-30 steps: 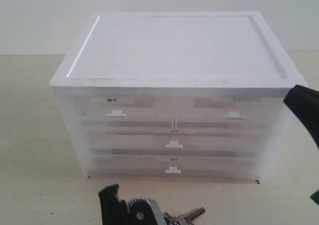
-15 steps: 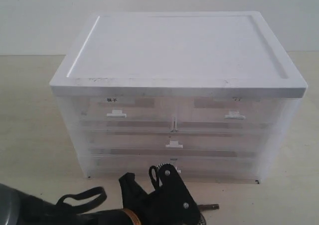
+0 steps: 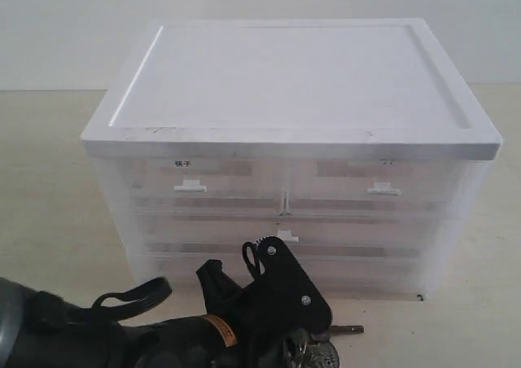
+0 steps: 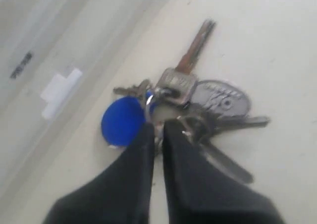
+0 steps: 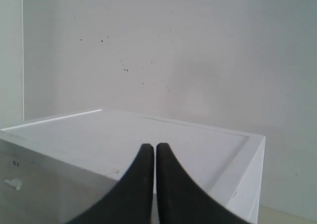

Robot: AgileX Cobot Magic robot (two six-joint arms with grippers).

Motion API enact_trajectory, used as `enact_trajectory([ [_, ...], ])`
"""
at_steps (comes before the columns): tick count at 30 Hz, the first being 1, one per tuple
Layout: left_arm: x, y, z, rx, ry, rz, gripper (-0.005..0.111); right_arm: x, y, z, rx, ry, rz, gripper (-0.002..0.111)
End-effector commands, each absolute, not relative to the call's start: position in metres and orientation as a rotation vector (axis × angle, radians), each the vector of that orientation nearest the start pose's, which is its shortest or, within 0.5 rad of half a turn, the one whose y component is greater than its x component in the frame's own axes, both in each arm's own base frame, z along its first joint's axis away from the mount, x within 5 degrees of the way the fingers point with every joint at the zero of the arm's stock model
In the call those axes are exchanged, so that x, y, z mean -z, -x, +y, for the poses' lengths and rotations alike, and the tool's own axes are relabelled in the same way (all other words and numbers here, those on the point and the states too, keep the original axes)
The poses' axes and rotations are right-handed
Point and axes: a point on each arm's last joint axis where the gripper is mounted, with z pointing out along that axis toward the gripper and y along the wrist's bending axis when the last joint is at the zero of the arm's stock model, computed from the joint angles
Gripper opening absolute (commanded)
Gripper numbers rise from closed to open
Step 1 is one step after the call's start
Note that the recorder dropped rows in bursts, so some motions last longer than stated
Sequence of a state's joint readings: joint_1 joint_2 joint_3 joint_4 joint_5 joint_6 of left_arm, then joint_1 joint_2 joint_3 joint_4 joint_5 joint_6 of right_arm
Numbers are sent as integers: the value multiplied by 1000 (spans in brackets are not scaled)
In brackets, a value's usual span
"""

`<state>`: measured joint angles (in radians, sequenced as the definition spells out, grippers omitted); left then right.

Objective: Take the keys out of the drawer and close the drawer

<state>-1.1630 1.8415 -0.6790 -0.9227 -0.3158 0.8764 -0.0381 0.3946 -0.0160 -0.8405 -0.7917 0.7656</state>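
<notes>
The keys (image 4: 198, 97) lie on the tabletop in front of the cabinet: several silver keys, a blue fob (image 4: 122, 121) and an oval metal tag (image 4: 221, 98). My left gripper (image 4: 158, 127) stands over them, its jaws nearly closed with the ring pinched between the tips. In the exterior view the left arm covers most of the keys (image 3: 319, 353). The middle drawer (image 3: 366, 231) sits flush in the cabinet, its tab handle (image 3: 287, 238) partly behind the arm. My right gripper (image 5: 154, 147) is shut and empty, beside the cabinet's top.
The white cabinet (image 3: 285, 83) has two half-width drawers (image 3: 190, 186) on top and a labelled bottom drawer (image 4: 60, 91) close to the keys. The left arm's black body (image 3: 163, 339) fills the lower left of the exterior view.
My left arm moved a short way at the front centre, over the keys, and sank slightly. My right gripper left the exterior view's right edge.
</notes>
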Motion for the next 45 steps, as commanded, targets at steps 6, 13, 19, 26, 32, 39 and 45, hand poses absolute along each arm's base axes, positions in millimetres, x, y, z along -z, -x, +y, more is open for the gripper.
enact_trajectory([
  [6,-129,-97,-284,453,-1337,2118,4,-238,-76,46,-410,398,1274,0],
  [13,-94,-97,-286,373,-1394,2210,4,-237,-76,46,-404,404,1283,0],
  [19,-86,-119,-293,313,-1298,2196,4,-237,-76,46,-406,402,1283,0],
  [26,-86,-161,-275,247,-1146,2254,4,-237,-76,46,-406,402,1283,0],
  [32,-88,-146,-281,271,-1244,2210,4,-237,-76,46,-408,400,1284,0],
  [39,-133,-80,-291,386,-1296,1911,4,-237,-76,46,-408,400,1284,0],
  [45,-198,-43,-269,578,-1242,1676,4,-237,-76,46,-412,403,1278,0],
])
